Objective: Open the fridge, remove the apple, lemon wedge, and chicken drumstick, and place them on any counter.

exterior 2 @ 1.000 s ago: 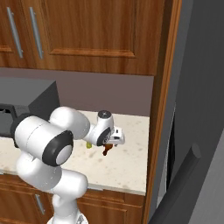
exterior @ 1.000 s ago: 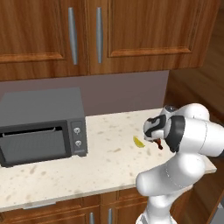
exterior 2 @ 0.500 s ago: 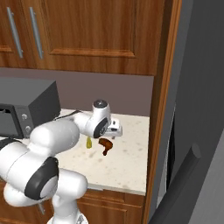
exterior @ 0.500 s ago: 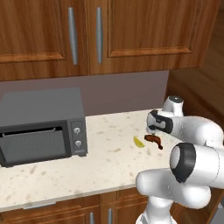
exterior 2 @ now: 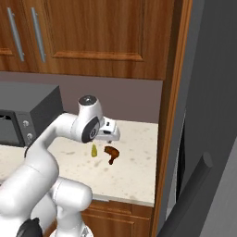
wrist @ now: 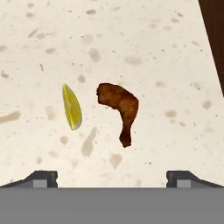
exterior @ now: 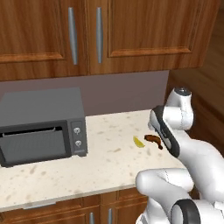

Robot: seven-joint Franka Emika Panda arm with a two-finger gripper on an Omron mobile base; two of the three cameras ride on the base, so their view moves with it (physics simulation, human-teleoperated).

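Drumstick [wrist: 121, 109] lay flat on the counter [exterior: 109, 162], with the lemon wedge [wrist: 72, 106] just beside it and not touching. Seen from the left base view, the wedge [exterior: 138, 142] sat toward the microwave side and the drumstick [exterior: 153, 140] toward the wooden end panel; the arm did not cover the drumstick there. From the right base view, the wedge [exterior 2: 94, 151] and drumstick [exterior 2: 111, 155] rested near the middle depth of the counter [exterior 2: 134, 180], the drumstick's thin end pointing toward the front edge.

Fingers [wrist: 111, 177] stood wide apart, one tip [wrist: 43, 177] at each side of the hand view's lower edge, with nothing between them. They hung above both food items and touched neither. In the right base view the hand [exterior 2: 109, 132] sat directly over the two pieces, clear of the stone.

Microwave [exterior: 41, 124] occupied the counter's far left, door shut, well apart from the food. Brown wall cabinets [exterior: 100, 35] with grey handles ran above. Fridge [exterior 2: 208, 139] stood at the right in the right base view, beyond a wooden side panel [exterior 2: 169, 120], with a dark handle [exterior 2: 185, 199] reaching across the lower corner; whether its door was open could not be told from that angle.
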